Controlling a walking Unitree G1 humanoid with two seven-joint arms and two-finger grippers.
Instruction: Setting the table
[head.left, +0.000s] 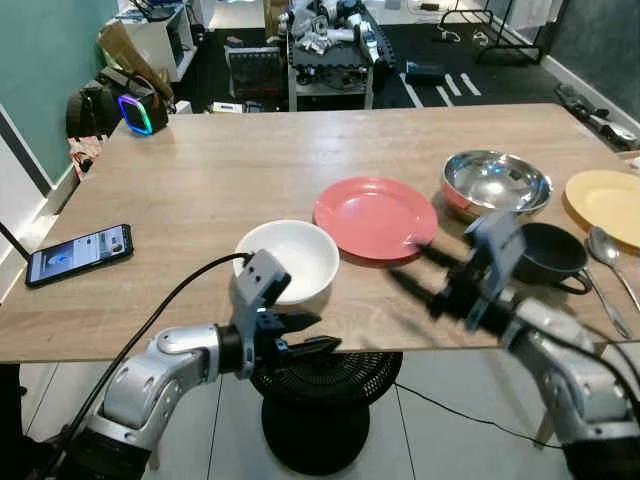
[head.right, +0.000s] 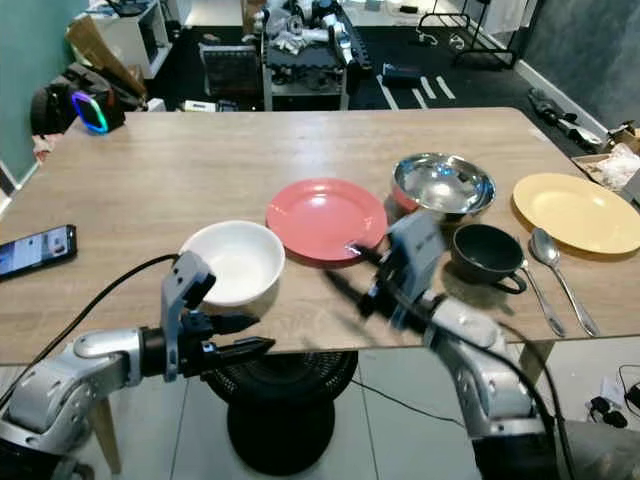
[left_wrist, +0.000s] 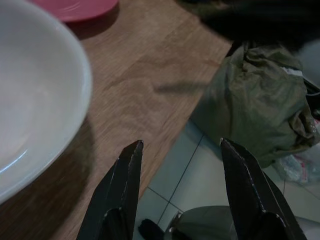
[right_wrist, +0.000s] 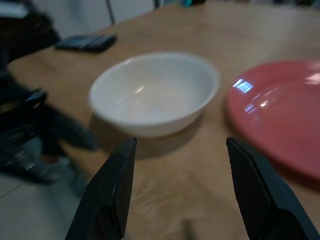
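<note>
Wooden table (head.left: 250, 160), seen from its near edge. Phone (head.left: 79, 253) lies flat at 9 o'clock, near the table's left edge.

Left gripper (head.left: 305, 335) sits just off the near edge at 7 o'clock, below the white bowl (head.left: 290, 258); fingers spread apart, nothing between them. The left wrist view shows the bowl's rim close beside the fingertips (left_wrist: 134, 150), not touching.

White bowl: upright, empty, near the front edge, just left of centre. Red plate (head.left: 375, 215) lies at its 2 o'clock, just beside it; rims close, contact cannot be told.

Right gripper (head.left: 420, 268), blurred, hovers over the table right of centre, beside the red plate's front rim; fingers released, wide apart, holding nothing.

Steel bowl (head.left: 496, 182) stands at 2 o'clock behind the dark cup (head.left: 549, 255). Spoon (head.left: 610, 268) lies right of the cup. Yellow plate (head.left: 606, 203) is at 3 o'clock, far right.
</note>
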